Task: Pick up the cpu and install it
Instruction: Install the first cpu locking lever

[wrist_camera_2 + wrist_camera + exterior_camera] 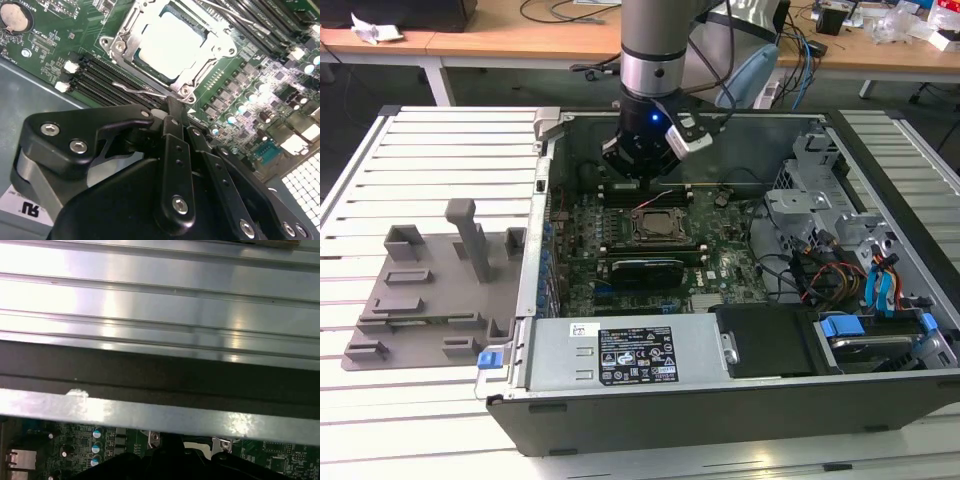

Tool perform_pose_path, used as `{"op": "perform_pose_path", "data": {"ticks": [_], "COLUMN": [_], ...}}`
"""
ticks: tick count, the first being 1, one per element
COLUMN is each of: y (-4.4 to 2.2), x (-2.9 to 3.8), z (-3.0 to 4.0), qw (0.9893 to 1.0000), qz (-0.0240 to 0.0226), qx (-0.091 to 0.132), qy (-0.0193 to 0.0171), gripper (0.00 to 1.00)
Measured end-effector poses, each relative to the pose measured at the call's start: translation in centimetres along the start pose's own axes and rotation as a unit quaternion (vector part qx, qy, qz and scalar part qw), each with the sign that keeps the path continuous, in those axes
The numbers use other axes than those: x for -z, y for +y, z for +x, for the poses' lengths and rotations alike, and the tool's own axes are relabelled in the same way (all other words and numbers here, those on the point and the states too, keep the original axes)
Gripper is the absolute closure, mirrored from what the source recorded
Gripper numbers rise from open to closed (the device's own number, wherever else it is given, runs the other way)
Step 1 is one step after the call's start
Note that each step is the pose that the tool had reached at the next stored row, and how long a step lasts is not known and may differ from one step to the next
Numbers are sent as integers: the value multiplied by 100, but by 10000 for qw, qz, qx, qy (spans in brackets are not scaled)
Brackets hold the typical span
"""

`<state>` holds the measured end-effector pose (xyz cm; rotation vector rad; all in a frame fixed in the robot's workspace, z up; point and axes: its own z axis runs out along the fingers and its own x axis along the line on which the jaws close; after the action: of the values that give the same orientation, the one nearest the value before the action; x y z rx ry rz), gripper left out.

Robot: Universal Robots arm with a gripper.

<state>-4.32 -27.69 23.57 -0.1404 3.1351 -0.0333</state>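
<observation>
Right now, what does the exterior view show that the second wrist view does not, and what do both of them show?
Exterior view alone: the whole open computer case, the grey fixture tray at the exterior view's left, and the slatted table.

Second wrist view alone: the round coin battery on the board, and the pincer from close up.

Both: the green motherboard and the cpu lying in its metal-framed socket, with the arm nearby.

A white label [636, 354] with print too small to read sits on the power supply cover [620, 350]; large letters are legible on a white label at the second wrist view's lower left.
</observation>
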Motion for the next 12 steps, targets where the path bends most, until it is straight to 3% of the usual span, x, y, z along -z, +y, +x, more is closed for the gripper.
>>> {"op": "perform_pose_path", "data": {"ticks": [3,12], "y": [41,60], "x": [-35,-126], "z": [-55,-160], "qw": [10000,10000], "qz": [0,-1], "qx": [-1,0], "qy": [1,1], "gripper": [89,89]}}
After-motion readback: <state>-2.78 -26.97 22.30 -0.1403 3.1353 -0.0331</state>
